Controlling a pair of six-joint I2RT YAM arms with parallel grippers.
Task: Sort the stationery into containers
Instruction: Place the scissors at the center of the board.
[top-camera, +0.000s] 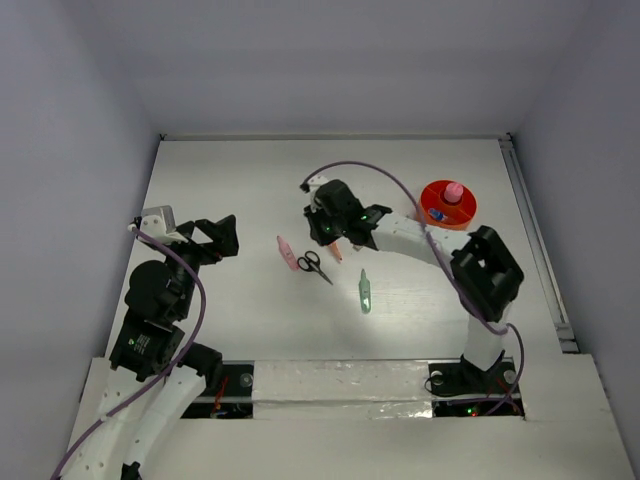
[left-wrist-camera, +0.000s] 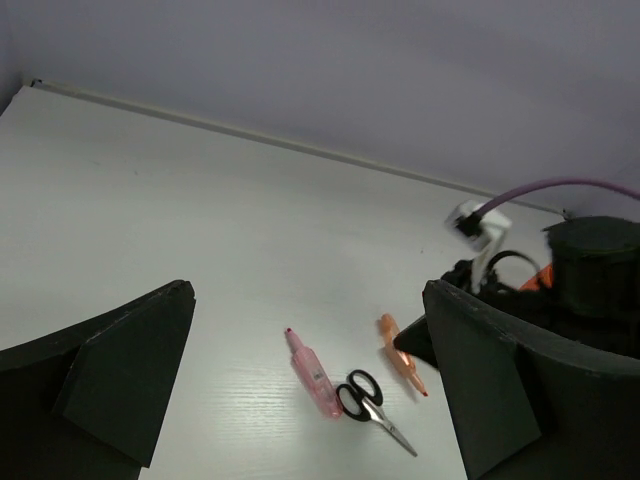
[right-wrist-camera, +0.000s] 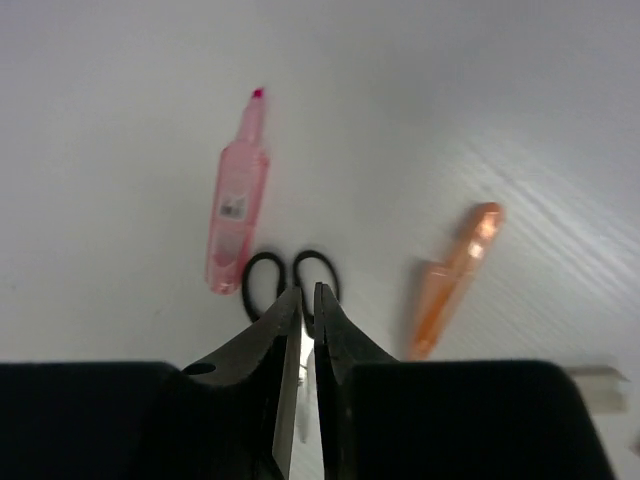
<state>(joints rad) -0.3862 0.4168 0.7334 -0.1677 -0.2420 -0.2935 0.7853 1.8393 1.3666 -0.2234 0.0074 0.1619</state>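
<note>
Two claws, two different states. Your right claw (right-wrist-camera: 307, 300) is nearly shut and empty above the scissors (right-wrist-camera: 290, 272) — its tips meet just behind the black handle loops, with a sliver of blade showing between them. The scissors lie flat on the table (top-camera: 230, 180), near its middle. You have the pink pen (right-wrist-camera: 237, 205) just beside the loops on one side and the orange pen (right-wrist-camera: 455, 275) a little apart on the other. The green pen (top-camera: 365, 291) lies nearer the arm bases, apart from these. Your left claw (left-wrist-camera: 307, 300) stands wide open with nothing in it, over the table's left part, well apart from the pens. At the far right sits the red bowl (top-camera: 468, 218) — it holds a pink-capped bottle (top-camera: 453, 191) and a small blue piece (top-camera: 437, 214).
</note>
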